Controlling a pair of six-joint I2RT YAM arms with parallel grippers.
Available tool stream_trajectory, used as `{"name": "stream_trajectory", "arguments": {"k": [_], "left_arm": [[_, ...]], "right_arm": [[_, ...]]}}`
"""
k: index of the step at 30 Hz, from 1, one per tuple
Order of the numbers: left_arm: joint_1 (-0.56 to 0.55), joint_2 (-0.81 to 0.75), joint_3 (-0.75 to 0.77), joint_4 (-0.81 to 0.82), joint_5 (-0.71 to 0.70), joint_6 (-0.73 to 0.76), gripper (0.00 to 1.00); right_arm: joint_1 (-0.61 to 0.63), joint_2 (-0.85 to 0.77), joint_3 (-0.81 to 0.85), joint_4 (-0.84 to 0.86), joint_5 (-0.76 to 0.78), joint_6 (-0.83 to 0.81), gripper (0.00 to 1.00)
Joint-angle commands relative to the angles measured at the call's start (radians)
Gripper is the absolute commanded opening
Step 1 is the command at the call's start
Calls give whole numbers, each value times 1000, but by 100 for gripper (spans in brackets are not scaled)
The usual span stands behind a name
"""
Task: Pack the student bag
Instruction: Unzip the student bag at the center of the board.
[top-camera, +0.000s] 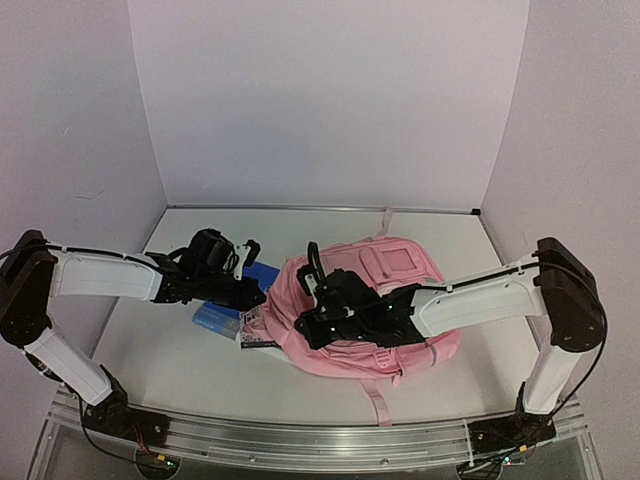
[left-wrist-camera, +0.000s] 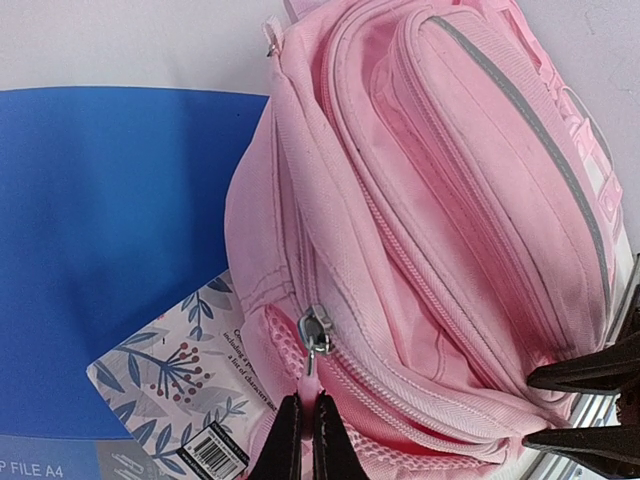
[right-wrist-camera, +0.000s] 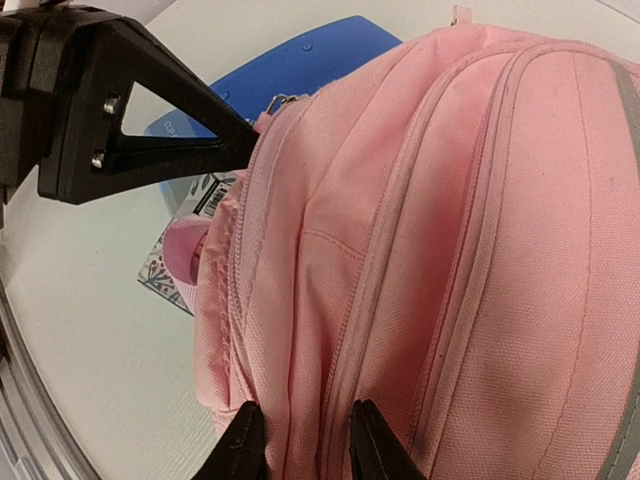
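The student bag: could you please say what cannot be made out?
Inside of the student bag: all views, fabric covers it.
Its middle: top view, right arm covers it.
Print on the notebook: left wrist view, too small.
Label of the blue file: left wrist view, bottom edge cuts it.

blue A4 file (left-wrist-camera: 100, 250) flat on table (top-camera: 170, 370) | floral booklet (left-wrist-camera: 165, 375) overlapping it
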Motion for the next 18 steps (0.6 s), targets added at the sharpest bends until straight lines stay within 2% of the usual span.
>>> {"name": "stream_trajectory", "arguments": {"k": [1, 12, 14, 17, 18], "left_arm": [[4, -13, 42, -57, -43, 31, 0], [3, 0, 68, -71, -55, 40, 0], [5, 1, 69, -75, -57, 39, 0], [11, 6, 78, -90, -80, 37, 0], [16, 8, 83, -94, -85, 38, 0]], "right_arm": [[-21, 5, -13, -31, 57, -20, 26], [23, 115, 77, -121, 234, -79, 26], [27, 124, 81, -124, 237, -79, 19], [30, 99, 71, -123, 269, -58, 1], [30, 79, 65, -118, 273, -53, 0]]}}
